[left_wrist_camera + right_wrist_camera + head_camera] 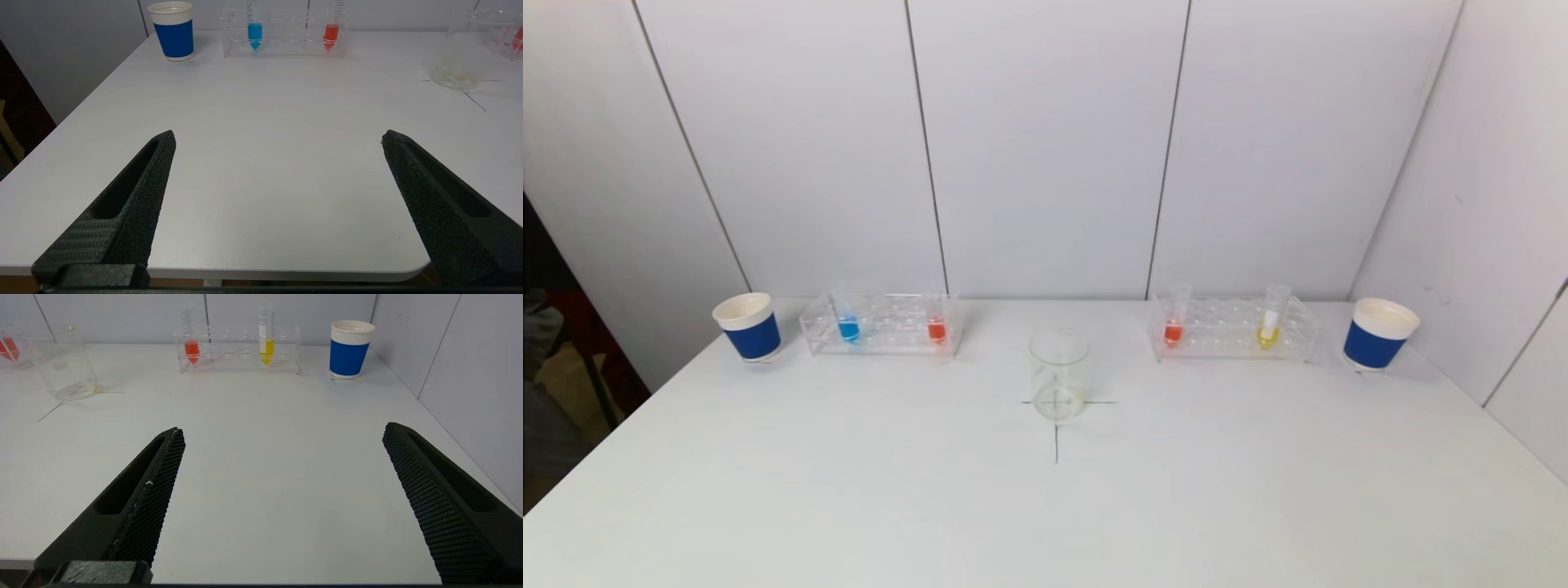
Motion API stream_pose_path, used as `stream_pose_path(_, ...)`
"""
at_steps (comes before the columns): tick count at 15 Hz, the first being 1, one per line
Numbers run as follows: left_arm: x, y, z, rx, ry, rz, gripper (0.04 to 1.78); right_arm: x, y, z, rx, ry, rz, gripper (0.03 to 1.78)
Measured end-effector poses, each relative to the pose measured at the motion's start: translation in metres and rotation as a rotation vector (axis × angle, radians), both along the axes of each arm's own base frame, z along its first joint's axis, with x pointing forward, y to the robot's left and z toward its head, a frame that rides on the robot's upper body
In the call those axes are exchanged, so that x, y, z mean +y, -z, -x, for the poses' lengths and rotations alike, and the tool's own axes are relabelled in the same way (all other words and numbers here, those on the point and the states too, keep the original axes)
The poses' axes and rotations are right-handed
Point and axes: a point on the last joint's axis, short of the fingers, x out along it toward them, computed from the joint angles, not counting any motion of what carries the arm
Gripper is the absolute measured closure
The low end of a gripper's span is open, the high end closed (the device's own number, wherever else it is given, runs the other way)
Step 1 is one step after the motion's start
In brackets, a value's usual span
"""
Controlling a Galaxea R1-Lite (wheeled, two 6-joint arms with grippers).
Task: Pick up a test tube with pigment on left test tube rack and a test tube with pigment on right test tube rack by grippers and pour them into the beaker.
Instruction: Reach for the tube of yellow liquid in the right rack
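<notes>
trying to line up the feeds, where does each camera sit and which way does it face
Head: high on the robot, looking forward and down at the table, beaker and both racks; no arm shows.
Left wrist: low at the near edge, facing the left rack; open left gripper frames it.
Right wrist: the same, facing the right rack; open right gripper frames it.
Shared: all three show the beaker.

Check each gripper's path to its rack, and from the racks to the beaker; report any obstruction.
Nothing visible blocks either. Left gripper and right gripper face bare table up to the left rack and right rack. The beaker stands apart between them.
</notes>
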Motion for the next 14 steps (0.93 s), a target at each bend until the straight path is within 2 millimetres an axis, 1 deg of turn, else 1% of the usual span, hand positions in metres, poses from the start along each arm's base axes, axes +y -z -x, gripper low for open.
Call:
stream_pose_path(10, 0.0, 0.0, 0.0, 0.0, 0.0, 0.0, 0.06, 0.0, -0.001, 0.0, -0.009, 0.016, -0.017, 0.05)
stream_pose_path(14, 0.0, 0.0, 0.0, 0.0, 0.0, 0.0, 0.06, 0.0, -0.016, 0.006, -0.045, 0.018, -0.003, 0.05)
